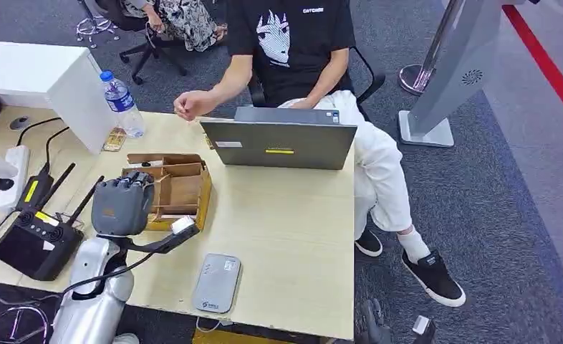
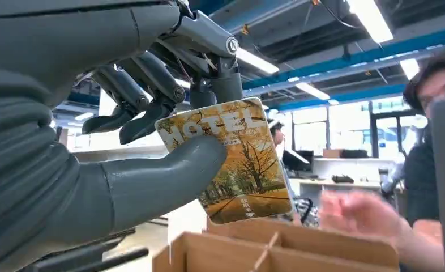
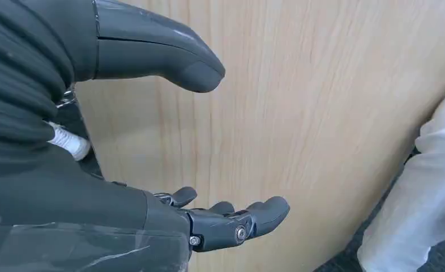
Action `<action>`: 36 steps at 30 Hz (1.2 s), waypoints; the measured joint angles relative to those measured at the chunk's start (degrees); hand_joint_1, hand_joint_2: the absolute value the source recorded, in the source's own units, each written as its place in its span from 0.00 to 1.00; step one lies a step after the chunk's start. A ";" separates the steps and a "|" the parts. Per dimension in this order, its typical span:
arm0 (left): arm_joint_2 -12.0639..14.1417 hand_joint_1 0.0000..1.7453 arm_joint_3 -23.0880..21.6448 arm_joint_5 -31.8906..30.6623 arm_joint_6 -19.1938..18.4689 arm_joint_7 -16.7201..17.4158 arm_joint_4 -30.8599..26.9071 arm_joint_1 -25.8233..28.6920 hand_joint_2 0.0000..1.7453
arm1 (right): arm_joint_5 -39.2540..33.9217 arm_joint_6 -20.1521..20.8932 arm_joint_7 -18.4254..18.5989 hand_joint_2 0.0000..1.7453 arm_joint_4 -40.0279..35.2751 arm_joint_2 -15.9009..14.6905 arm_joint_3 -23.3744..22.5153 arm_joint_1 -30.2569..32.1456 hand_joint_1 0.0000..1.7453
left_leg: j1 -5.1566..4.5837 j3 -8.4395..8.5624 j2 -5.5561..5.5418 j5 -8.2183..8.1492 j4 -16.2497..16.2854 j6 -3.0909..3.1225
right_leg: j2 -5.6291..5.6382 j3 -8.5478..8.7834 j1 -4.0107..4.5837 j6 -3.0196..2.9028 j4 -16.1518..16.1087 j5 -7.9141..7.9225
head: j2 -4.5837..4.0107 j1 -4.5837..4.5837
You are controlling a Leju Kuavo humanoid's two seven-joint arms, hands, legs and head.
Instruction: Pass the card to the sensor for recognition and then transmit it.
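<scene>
Pinching the card (image 2: pixel 231 161) between thumb and fingers, the left hand (image 1: pixel 123 206) holds it just above the cardboard box (image 1: pixel 182 188), presumably held out for the person to take, while the right hand (image 3: pixel 169 141) hangs released, holding nothing.

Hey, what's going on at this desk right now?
A humanoid robot's left hand is pinching a hotel key card between its thumb and fingers, just above a compartmented cardboard box on the wooden table. A flat grey card reader lies near the table's front edge; the card is not at it. The right hand is open beside the table with nothing in it. A person sits across the table behind a laptop.
</scene>
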 joint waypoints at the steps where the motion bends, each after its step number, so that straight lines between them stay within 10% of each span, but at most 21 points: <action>1: 0.00 1.00 0.07 0.00 -0.02 -0.02 -0.16 -0.15 1.00 | 0.00 0.00 0.00 1.00 0.00 0.00 0.00 0.00 0.00 | 0.00 0.00 -0.01 0.00 0.00 0.00 | -0.01 0.00 0.00 0.00 0.00 0.00 | 0.00 0.00; 28: 0.83 1.00 5.95 3.41 -2.80 -0.28 2.18 -4.82 1.00 | 0.92 0.00 0.48 1.00 0.00 0.13 0.11 -0.04 0.00 | 0.00 -0.01 0.00 0.00 0.00 0.00 | -0.01 0.00 0.00 0.00 0.00 0.00 | 0.00 0.00; 29: 0.83 0.91 5.99 3.41 -2.80 -0.28 2.18 -4.85 1.00 | 0.92 0.00 0.48 1.00 0.02 0.13 0.11 -0.03 0.00 | 0.00 -0.01 0.00 0.00 0.00 0.00 | 0.00 0.00 0.00 0.00 0.00 0.00 | 0.00 0.00; 31: 0.83 0.08 6.08 3.41 -2.80 -0.41 2.21 -4.90 1.00 | 0.92 0.00 0.48 1.00 0.02 0.13 0.11 -0.03 0.00 | 0.00 -0.01 0.00 0.00 0.00 0.00 | 0.00 0.00 0.00 0.00 0.00 0.00 | 0.00 0.00; 36: 0.81 0.00 6.25 3.45 -2.01 -1.48 2.34 -4.93 1.00 | 0.92 0.00 0.50 1.00 0.02 0.13 0.11 -0.04 0.00 | 0.00 -0.02 -0.02 0.00 0.00 0.00 | -0.01 0.00 0.00 0.00 0.00 0.00 | 0.00 0.02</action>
